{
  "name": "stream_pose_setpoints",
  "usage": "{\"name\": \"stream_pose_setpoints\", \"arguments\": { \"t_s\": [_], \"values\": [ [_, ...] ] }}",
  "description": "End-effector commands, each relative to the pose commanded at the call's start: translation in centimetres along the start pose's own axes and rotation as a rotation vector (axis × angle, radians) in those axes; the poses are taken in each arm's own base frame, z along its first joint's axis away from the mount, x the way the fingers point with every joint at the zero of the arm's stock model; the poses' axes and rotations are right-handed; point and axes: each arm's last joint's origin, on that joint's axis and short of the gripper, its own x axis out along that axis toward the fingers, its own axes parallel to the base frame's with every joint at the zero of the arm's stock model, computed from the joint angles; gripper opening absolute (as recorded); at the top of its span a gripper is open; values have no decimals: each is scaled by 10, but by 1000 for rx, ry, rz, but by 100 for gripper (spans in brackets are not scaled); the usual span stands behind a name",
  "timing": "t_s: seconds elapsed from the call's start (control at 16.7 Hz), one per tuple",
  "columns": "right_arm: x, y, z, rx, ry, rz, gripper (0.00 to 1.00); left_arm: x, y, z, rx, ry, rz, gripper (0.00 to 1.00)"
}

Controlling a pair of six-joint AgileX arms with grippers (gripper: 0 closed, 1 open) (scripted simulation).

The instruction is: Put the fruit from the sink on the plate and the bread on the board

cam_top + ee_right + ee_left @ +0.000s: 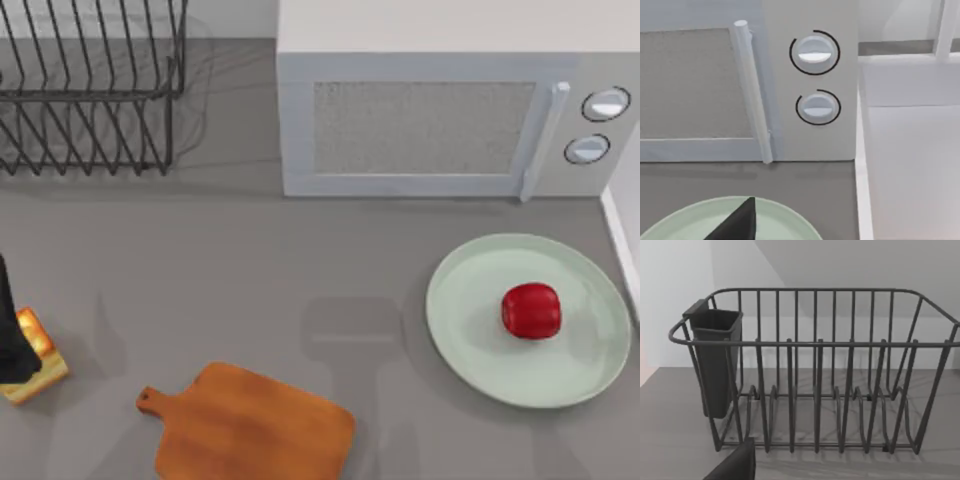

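The fruit (530, 310), small, glossy and red, lies on the pale green plate (470, 330) at the right of the table. At the far left edge, the bread (40, 358) is a toasted golden chunk with pale sides. My left gripper (10, 345) is a dark shape right at the bread, overlapping its left part. The orange-brown board (255, 425) lies flat at the front, handle pointing left, a short gap right of the bread. In the right wrist view, my right gripper (740, 222) hangs over the plate's rim (790, 217).
A black wire dish rack (90, 90) with a dark cutlery cup (715, 360) stands at the back left. A white microwave (440, 110) spans the back right, its knobs (814, 52) facing front. The white sink (910, 165) borders the table's right edge.
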Motion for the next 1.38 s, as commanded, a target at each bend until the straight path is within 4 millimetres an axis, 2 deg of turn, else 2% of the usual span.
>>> {"name": "stream_pose_setpoints", "arguments": {
  "t_s": [0.18,0.36,0.9,1.14,1.38],
  "values": [
    [-1,-8,-31,-39,-174,-36,100,0,0,0,0,0,0,100],
    [2,-13,-48,-67,-270,-64,100,0,0,0,0,0,0,100],
    [3,-13,-51,-73,-288,-69,100,0,0,5,25,30,0,100],
    [3,-13,-51,-73,-288,-69,100,7,0,26,154,208,-17,100],
    [3,-13,-51,-73,-288,-69,100,34,0,44,334,544,-98,100]
  ]
}}
